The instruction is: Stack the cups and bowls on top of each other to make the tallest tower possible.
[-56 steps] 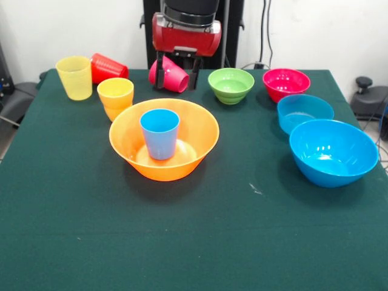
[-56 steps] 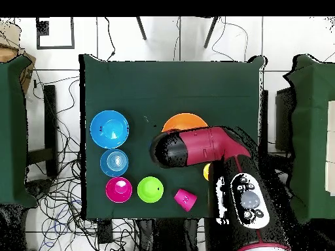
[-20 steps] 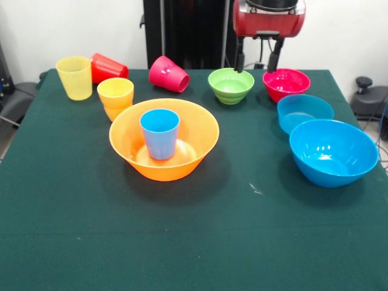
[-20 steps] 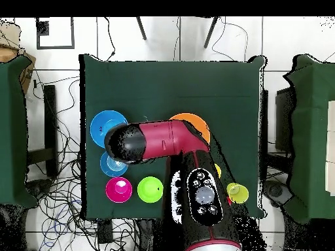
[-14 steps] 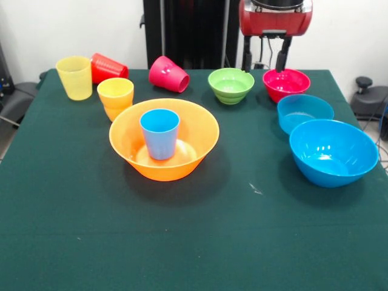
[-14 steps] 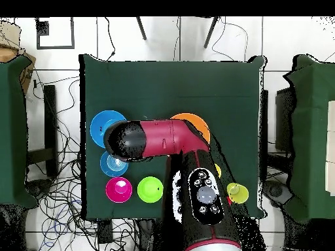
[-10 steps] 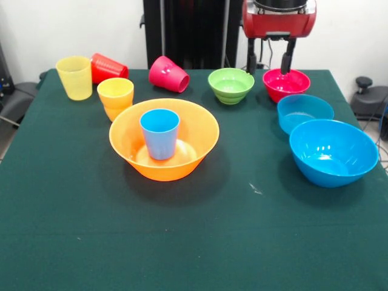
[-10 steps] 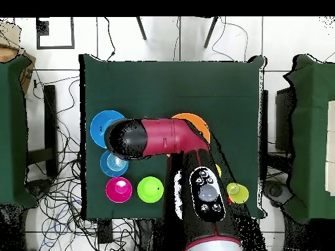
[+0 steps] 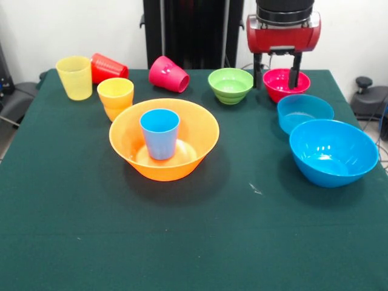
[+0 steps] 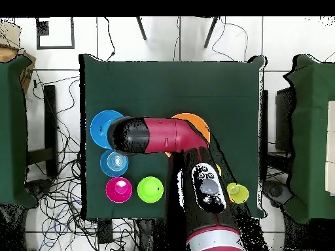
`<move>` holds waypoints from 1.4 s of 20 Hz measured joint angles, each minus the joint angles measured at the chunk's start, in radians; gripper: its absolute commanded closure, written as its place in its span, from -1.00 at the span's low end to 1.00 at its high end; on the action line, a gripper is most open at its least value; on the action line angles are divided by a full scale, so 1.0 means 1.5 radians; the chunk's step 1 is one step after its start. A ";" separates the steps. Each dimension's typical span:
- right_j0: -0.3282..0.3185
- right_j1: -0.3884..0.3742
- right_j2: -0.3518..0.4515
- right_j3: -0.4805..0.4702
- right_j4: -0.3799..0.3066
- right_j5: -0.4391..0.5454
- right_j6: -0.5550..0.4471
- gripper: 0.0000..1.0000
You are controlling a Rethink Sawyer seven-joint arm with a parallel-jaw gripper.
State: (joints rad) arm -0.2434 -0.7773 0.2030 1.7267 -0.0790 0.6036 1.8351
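A large orange bowl [image 9: 203,143] stands left of the table's middle with a light blue cup [image 9: 160,133] upright inside it. The orange cup [image 9: 115,98] and yellow cup [image 9: 74,77] stand at the far left. The red cup [image 9: 109,66] and pink cup [image 9: 169,74] lie on their sides. Green [image 9: 231,85], magenta [image 9: 286,83], small blue [image 9: 305,112] and large blue [image 9: 333,151] bowls line the right side. My gripper [image 9: 277,77] hangs open and empty beside the two blue bowls. In the overhead view the arm [image 10: 141,135] hides it.
The table [image 9: 194,242] is covered in dark green cloth. In the overhead view the arm also covers most of the orange bowl [image 10: 194,121]. Cables lie on the floor [image 10: 59,196] around the table.
The arm swung from the pink cup across to the right side, passing the green bowl, and now hangs at about the same height beside the two blue bowls. The gripper stayed open. No object moved.
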 measured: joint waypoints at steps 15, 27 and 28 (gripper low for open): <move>0.008 0.008 0.000 0.000 0.008 -0.082 0.000 -1.00; 0.000 0.070 0.007 0.004 0.036 -0.158 0.000 -1.00; -0.001 0.075 0.007 0.005 0.036 -0.159 0.000 -1.00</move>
State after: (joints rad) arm -0.2454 -0.6655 0.2142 1.7341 -0.0248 0.3648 1.8351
